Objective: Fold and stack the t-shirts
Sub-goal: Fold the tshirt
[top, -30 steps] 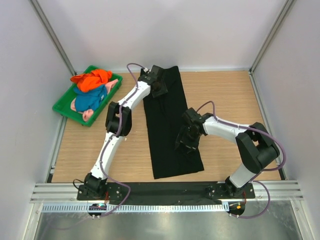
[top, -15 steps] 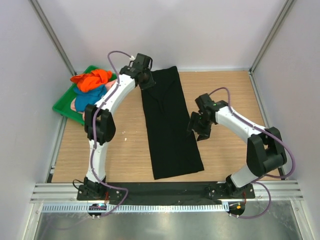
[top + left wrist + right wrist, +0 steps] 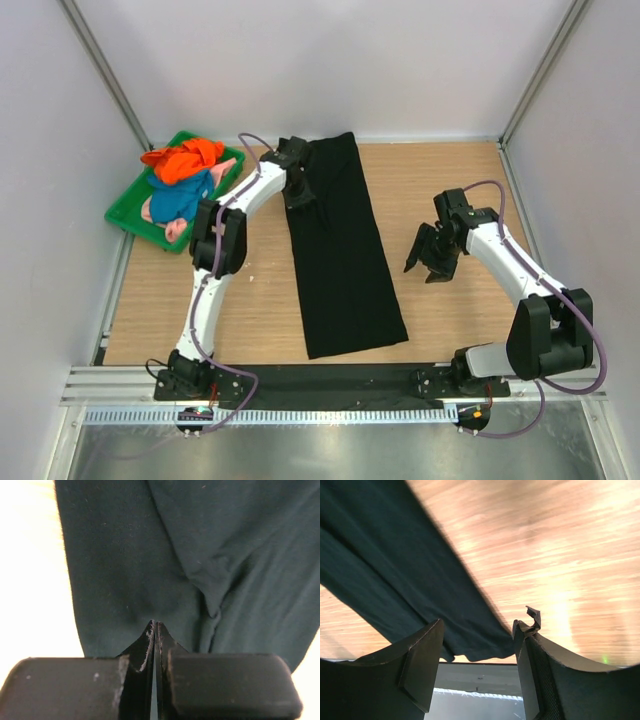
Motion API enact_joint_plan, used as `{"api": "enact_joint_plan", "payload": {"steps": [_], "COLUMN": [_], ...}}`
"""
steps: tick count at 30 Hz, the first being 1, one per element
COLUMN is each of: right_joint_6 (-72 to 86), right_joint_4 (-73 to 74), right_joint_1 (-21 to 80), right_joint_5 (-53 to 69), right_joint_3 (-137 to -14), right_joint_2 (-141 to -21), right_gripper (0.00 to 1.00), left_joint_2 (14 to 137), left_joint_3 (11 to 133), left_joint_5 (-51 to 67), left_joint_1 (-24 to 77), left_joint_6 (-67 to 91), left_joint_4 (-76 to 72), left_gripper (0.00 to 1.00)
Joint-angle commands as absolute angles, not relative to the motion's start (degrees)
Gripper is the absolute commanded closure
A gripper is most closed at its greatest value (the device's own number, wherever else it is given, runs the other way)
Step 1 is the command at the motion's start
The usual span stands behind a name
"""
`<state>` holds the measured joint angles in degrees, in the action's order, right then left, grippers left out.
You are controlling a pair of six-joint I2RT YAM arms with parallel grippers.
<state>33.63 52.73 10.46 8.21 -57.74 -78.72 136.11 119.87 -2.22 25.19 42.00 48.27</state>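
The shirt (image 3: pixel 340 260) is soft and floppy. The left gripper (image 3: pixel 155 629) is shut over it. The right gripper (image 3: pixel 477 630) gapes, holding nothing.

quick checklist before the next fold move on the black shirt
1. Left gripper shut over the black shirt: ok.
2. Cloth pinched in it: cannot tell.
3. Right gripper on the shirt: not ok, open over bare table beside it.
4. Shirt lying flat in a long strip: ok.
5. Other shirts in the tray, clear of the arms: ok.
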Motion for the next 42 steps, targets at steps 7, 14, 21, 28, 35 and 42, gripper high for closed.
{"api": "enact_joint_plan", "payload": {"steps": [7, 14, 21, 28, 35, 42], "right_joint_6": [31.1, 30.6, 30.3, 31.3, 31.3, 29.8], "right_joint_4": [52.9, 52.5, 51.9, 49.8, 48.9, 46.7], "right_joint_1": [8.7, 8.3, 8.1, 8.2, 8.2, 8.1], "right_joint_5": [9.1, 9.8, 10.9, 13.3, 14.5, 18.9], "right_joint_3": [-55.7, -55.5, -54.8, -52.2, -51.7, -50.7], "right_joint_2": [-76.9, -77.7, -78.9, -80.4, -81.6, -82.6], "right_gripper": [0.36, 0.36, 0.36, 0.36, 0.36, 0.36], "left_joint_2": [138.8, 140.3, 142.0, 142.4, 145.5, 143.0], "left_joint_3": [125.8, 127.1, 129.1, 130.1, 132.8, 131.0], "left_joint_5": [-0.5, -0.4, 1.3, -1.8, -2.8, -2.6], "left_joint_1": [26.7, 27.2, 27.9, 29.9, 30.4, 30.4], "left_joint_6": [43.9, 44.7, 45.5, 45.3, 46.3, 44.6], "left_joint_4": [47.5, 46.9, 45.6, 45.4, 46.0, 46.0], "left_gripper": [1.0, 1.0, 1.0, 1.0, 1.0, 1.0]}}
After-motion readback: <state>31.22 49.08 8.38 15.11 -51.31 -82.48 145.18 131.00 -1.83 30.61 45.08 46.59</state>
